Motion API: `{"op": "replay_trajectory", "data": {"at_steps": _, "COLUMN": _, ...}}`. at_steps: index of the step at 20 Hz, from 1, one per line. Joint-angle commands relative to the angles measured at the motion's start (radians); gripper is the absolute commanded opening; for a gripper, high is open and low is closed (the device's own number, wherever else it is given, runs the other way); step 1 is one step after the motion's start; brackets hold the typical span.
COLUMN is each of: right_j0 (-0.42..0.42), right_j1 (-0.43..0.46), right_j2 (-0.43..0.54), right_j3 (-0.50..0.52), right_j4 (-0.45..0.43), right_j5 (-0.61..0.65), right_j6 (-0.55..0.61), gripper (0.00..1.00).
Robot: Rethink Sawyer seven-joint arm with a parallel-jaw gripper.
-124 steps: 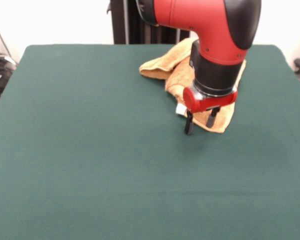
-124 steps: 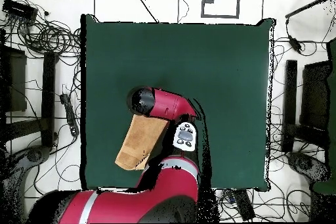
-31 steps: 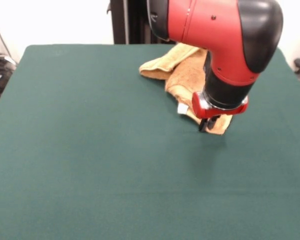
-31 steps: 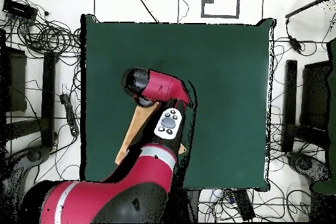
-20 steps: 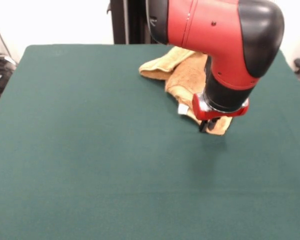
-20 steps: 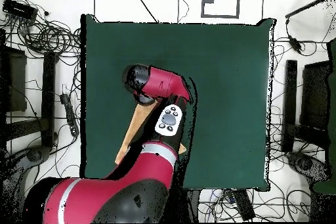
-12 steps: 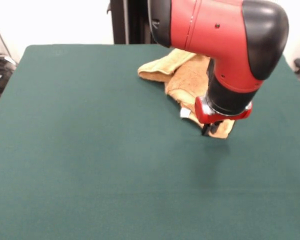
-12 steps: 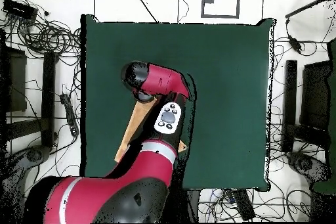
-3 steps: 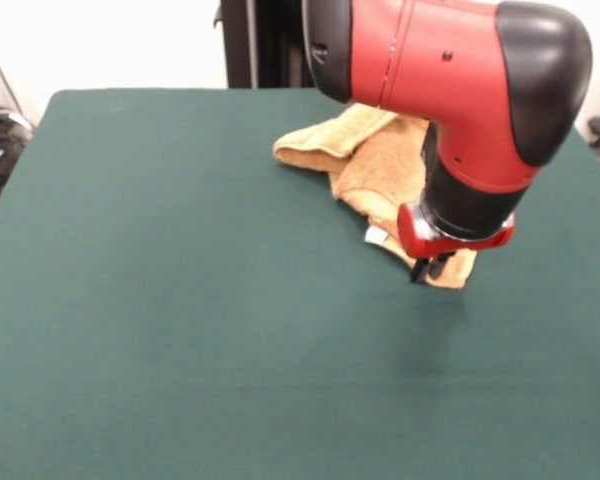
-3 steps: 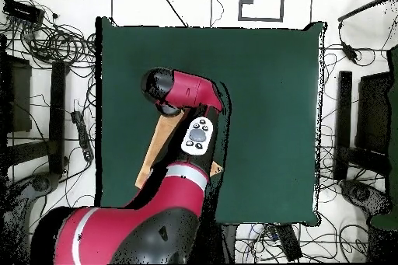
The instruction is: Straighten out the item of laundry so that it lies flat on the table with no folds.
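A: From the front, where is the crumpled orange-yellow terry hand towel (image 9: pixel 380 165)?

B: Bunched toward the far right of the dark green felt-covered table (image 9: pixel 180 320), one lobe pointing left, its near corner drawn toward the camera. The black two-fingered gripper (image 9: pixel 428 268) under the red and black arm (image 9: pixel 450 90) sits at that corner with its fingers drawn together on the towel's edge. A small white tag (image 9: pixel 376 235) shows just beside it.

A: What changed in the last second or so?

B: The gripper has slid nearer and a little right, and the corner and tag came with it. I judge it is dragging the corner out to open the fold; most of the cloth is still doubled, so the task looks far from done.

A: And from overhead?

B: The arm covers most of the towel (image 10: pixel 158 153); only a small corner shows to its right, and a tan strip near the table's left edge, toward the robot's end. The gripper is hidden under the wrist there.

A: The surface and room?

B: The felt lies smooth with plenty of bare space. Around the table, a pale floor strewn with black cables (image 10: pixel 54 40) and dark stands (image 10: pixel 346 122).
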Motion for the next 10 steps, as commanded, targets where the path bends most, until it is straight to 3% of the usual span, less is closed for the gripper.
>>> {"op": "replay_trajectory", "data": {"at_steps": 1, "right_j0": 0.000, "right_j1": 0.053, "right_j2": 0.086, "right_j3": -0.104, "right_j4": 0.063, "right_j5": 0.027, "right_j6": 0.361, "gripper": 0.00}}
{"op": "replay_trajectory", "data": {"at_steps": 10, "right_j0": -0.005, "right_j1": 0.037, "right_j2": 0.071, "right_j3": -0.157, "right_j4": 0.064, "right_j5": 0.088, "right_j6": 0.383, "gripper": 0.00}}
